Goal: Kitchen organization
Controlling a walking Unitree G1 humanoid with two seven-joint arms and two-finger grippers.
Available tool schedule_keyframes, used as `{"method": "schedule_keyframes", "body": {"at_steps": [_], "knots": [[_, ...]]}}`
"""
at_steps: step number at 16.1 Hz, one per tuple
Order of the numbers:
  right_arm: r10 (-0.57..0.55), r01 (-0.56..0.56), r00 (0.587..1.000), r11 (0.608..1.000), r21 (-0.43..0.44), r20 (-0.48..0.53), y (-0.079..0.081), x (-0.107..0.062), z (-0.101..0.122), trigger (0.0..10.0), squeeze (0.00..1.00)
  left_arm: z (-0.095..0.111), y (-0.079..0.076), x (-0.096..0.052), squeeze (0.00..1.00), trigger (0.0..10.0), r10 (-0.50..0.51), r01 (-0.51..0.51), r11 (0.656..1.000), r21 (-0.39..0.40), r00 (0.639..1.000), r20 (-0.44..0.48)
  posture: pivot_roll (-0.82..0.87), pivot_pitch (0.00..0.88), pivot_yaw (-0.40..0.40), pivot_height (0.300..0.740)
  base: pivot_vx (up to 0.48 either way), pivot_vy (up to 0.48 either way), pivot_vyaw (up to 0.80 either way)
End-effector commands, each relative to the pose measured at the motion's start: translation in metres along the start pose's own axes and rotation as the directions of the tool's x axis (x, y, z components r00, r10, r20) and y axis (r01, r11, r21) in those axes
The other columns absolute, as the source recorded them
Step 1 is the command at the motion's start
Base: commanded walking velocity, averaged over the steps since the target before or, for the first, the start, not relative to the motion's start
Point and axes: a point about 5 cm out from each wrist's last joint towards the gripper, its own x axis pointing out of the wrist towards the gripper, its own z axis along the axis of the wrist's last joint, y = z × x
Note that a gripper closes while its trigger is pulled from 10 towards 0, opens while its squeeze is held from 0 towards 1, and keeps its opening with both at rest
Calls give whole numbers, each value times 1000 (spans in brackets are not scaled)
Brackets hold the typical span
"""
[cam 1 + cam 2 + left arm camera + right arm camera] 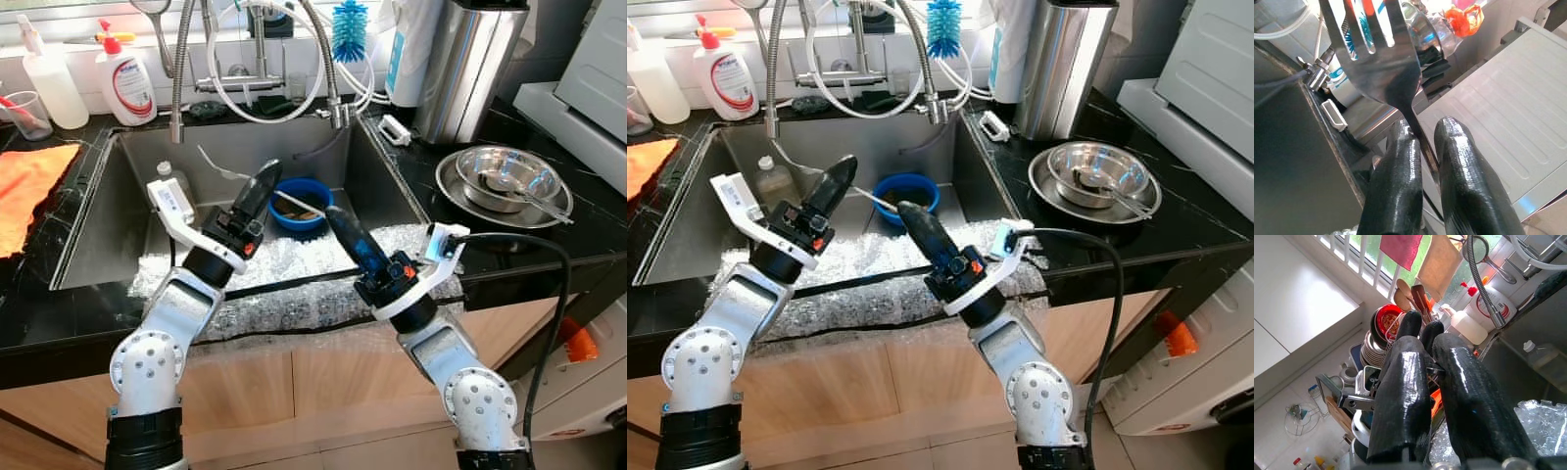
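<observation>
A fork [1382,58] is pinched by its handle between the fingers of the left hand [263,183], held above the sink [127,211] in the centre of the frame, near a blue bowl [300,204]; the right hand [338,221] is closed on the end of the fork's handle, at centre right above the bubble wrap [284,264] on the sink's front edge.

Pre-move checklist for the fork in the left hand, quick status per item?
1. Fork pinched by left hand: ok, handle sits between both fingers.
2. Fork clear of the blue bowl: ok, the fork is held above it.
3. Right hand empty: not ok, fingers closed on the end of the fork's handle.
4. Steel bowls on the right counter reachable: cannot tell.
5. Bubble wrap lying over the sink edge: not ok, may snag.
</observation>
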Motion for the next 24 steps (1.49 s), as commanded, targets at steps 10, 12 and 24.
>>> {"method": "schedule_keyframes", "body": {"at_steps": [10,12,24], "knots": [[-47,47,999,996,-73,14,-3,3,7,10000,0,49,11,-1,0,0,121,-105,992,-70,949,290,20,0,6,740,0,0,0],[-56,56,998,995,-81,10,-3,2,6,10000,0,62,16,-3,0,0,168,-151,986,-75,914,369,14,0,8,740,0,0,0],[-341,390,909,499,-774,238,-9,2,39,10000,0,51,55,0,0,10000,318,-468,423,776,879,356,-10,0,24,740,0,0,0]]}}
